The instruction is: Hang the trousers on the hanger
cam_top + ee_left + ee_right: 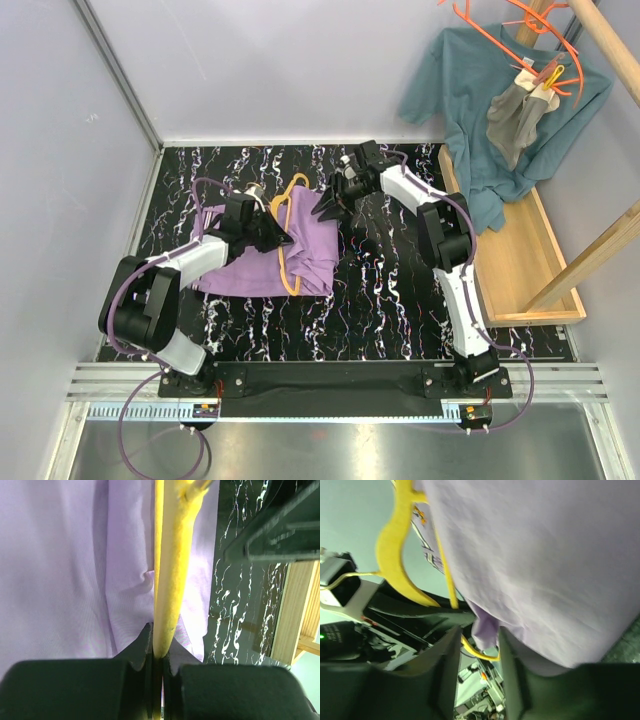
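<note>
1. The trousers (250, 268) are light purple. We see them lying in a bunch on the black table (400, 300), on the left side, near the left arm.
2. The yellow hanger (285, 270) lies on top of the trousers. Its hook points to the far side of the table.
3. The left gripper (159, 652) is pressed tight on the yellow hanger. We see the bar squeezed between its two black fingers, with purple cloth under it.
4. The right gripper (479, 645) is at the far right edge of the trousers. Its fingers (447, 675) are a little apart. A corner of the purple cloth lies beyond their tips. They do not squeeze it.
5. A blue-green shirt (480, 110) hangs at the far right, over a wooden tray (520, 260).
</note>
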Controlling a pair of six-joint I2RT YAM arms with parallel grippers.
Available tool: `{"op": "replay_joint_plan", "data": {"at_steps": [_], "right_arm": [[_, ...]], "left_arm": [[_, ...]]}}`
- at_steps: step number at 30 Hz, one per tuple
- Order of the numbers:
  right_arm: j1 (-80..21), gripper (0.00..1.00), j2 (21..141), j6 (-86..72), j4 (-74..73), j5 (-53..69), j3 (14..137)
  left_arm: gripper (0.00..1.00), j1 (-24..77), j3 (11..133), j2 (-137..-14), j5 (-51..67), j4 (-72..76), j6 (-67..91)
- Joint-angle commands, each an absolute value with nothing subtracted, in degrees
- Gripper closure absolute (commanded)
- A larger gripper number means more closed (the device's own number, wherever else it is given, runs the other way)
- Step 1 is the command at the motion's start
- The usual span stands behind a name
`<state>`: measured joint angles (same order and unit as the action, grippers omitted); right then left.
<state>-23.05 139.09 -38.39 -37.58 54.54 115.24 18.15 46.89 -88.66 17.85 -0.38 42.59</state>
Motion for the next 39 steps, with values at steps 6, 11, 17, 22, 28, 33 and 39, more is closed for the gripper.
{"op": "replay_joint_plan", "data": {"at_steps": [6, 11, 17, 22, 28, 33, 39], "right_arm": [[-23.82, 0.87, 143.87, -48.51, -30.77, 51.08, 127.08], [-24.52, 0.96, 149.58, -56.67, -23.13, 50.36, 130.77], [-29.00, 0.99, 157.40, -56.08, -27.59, 48.34, 141.84], [-30.76, 0.99, 159.00, -55.21, -28.38, 49.22, 140.64], [-28.57, 0.98, 149.60, -50.89, -27.25, 50.01, 129.49], [-25.15, 0.94, 140.92, -48.08, -29.97, 50.89, 122.88], [-24.52, 0.92, 131.94, -42.90, -29.97, 54.49, 110.16]], "left_arm": [[1.00, 18.02, 49.57, -86.40, 19.86, 0.09, 42.36], [1.00, 18.11, 49.75, -86.22, 20.13, 0.09, 42.71], [1.00, 19.07, 51.41, -86.48, 20.92, 0.09, 42.45], [1.00, 21.44, 52.73, -85.43, 20.30, -1.84, 40.61], [1.00, 21.45, 52.38, -84.64, 19.87, -2.20, 41.05], [1.00, 21.36, 52.56, -85.69, 19.69, -2.37, 40.96], [1.00, 20.66, 52.73, -86.57, 20.74, -2.02, 41.22]]}}
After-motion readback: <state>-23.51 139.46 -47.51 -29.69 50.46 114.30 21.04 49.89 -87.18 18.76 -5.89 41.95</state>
